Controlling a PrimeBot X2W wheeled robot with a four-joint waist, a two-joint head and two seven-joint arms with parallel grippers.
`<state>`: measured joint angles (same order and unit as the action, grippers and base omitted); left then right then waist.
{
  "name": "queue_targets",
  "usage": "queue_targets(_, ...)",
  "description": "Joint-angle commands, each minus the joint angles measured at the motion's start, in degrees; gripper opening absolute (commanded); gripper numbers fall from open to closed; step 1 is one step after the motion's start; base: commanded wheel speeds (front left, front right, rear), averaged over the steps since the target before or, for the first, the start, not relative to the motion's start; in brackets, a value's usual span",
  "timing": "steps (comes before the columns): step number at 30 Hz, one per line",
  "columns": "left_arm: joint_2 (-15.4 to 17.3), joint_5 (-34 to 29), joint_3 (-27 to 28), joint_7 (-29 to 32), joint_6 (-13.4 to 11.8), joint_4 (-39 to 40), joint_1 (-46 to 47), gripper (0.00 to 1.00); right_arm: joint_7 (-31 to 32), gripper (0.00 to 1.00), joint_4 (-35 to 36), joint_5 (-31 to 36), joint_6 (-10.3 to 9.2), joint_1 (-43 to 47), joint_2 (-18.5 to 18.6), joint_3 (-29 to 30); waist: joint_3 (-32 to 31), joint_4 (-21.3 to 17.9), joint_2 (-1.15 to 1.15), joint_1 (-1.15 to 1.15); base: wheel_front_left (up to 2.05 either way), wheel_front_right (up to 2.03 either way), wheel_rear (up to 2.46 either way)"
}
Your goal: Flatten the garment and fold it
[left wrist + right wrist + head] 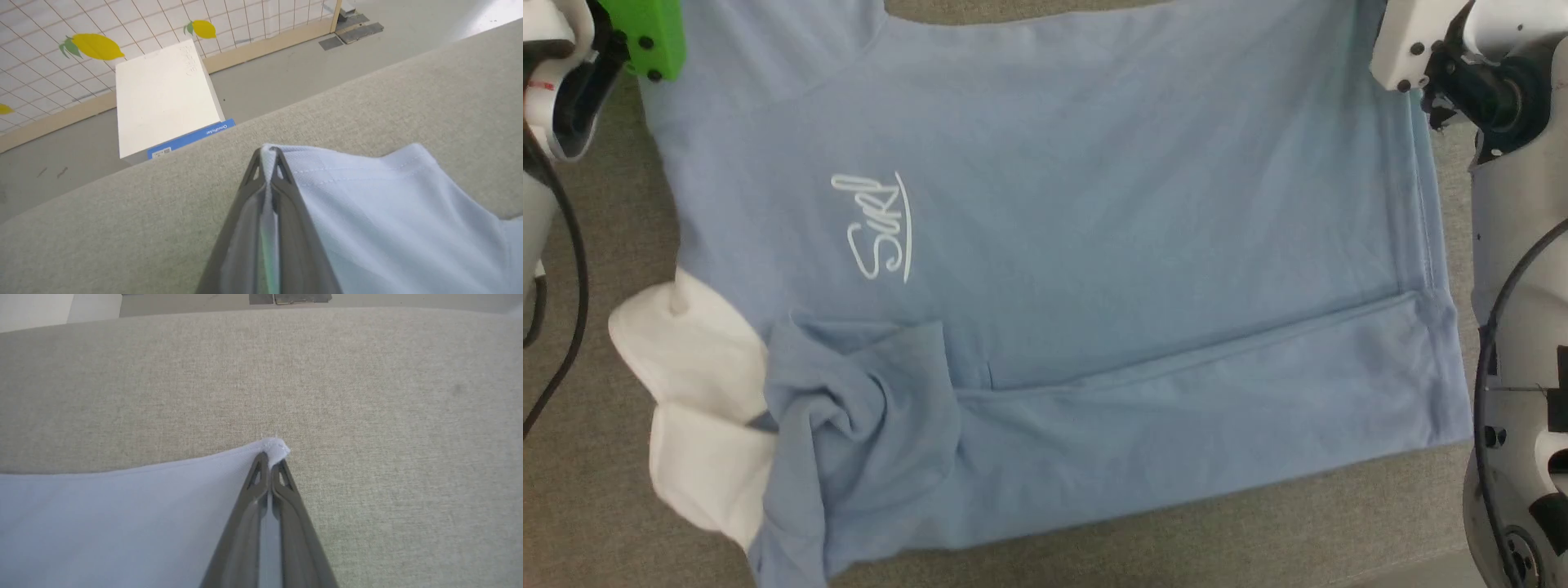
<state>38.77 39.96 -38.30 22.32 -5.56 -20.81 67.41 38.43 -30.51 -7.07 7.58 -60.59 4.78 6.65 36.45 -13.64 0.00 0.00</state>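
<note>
The left claw and right claw are each clamped on a far corner of the garment, spread on the grey counter (probably to tauten or fold that edge).

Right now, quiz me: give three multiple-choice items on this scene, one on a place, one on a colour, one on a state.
1. In the head view, the garment's white collar lies at the:
A. lower left
B. upper right
C. top centre

2. The script logo is:
A. black
B. yellow
C. white

3. The right end effector is:
A. open above the cloth
B. shut on a corner of the garment
C. shut on nothing

Key: 1 A, the collar sits by the crumpled lower-left end; 2 C, white lettering on blue cloth; 3 B, the right wrist view shows it pinching a fabric tip.
</note>
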Motion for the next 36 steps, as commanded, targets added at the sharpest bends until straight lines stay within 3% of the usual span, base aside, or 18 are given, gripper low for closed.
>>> queue_targets(1,-0.2,-1.4,0.5,-2.9,0.2,-1.1,1.6,0.00,-2.5,0.00,0.3,0.4,-0.09,0.3,0.3,0.0,-0.9,0.3,0.00,0.00,0.00,0.00,0.00)
queue_targets(8,-2.1,-2.5,0.5,-13.8,1.8,-5.2,-0.3,0.00,-12.1,0.00,-0.9,-1.1,-0.09,2.4,2.0,-1.1,-5.5,1.7,0.00,0.00,0.00,0.00,0.00)
queue_targets(19,-2.4,5.1,-0.3,-19.0,5.5,1.2,-18.3,0.00,-22.4,0.00,5.0,-9.4,-0.09,17.6,7.3,-8.1,-17.8,5.4,0.00,0.00,0.00,0.00,0.00)
queue_targets(27,1.5,12.6,1.3,-21.7,2.6,14.6,-37.0,0.00,-26.8,0.00,12.2,-14.2,-0.09,32.0,11.8,-10.4,-23.1,7.6,0.00,0.00,0.00,0.00,0.00)
queue_targets(36,3.5,19.3,2.0,-24.1,-0.7,22.1,-53.1,0.00,-24.4,0.00,13.0,-13.7,-0.09,40.9,16.2,-12.1,-24.6,9.3,0.00,0.00,0.00,0.00,0.00)
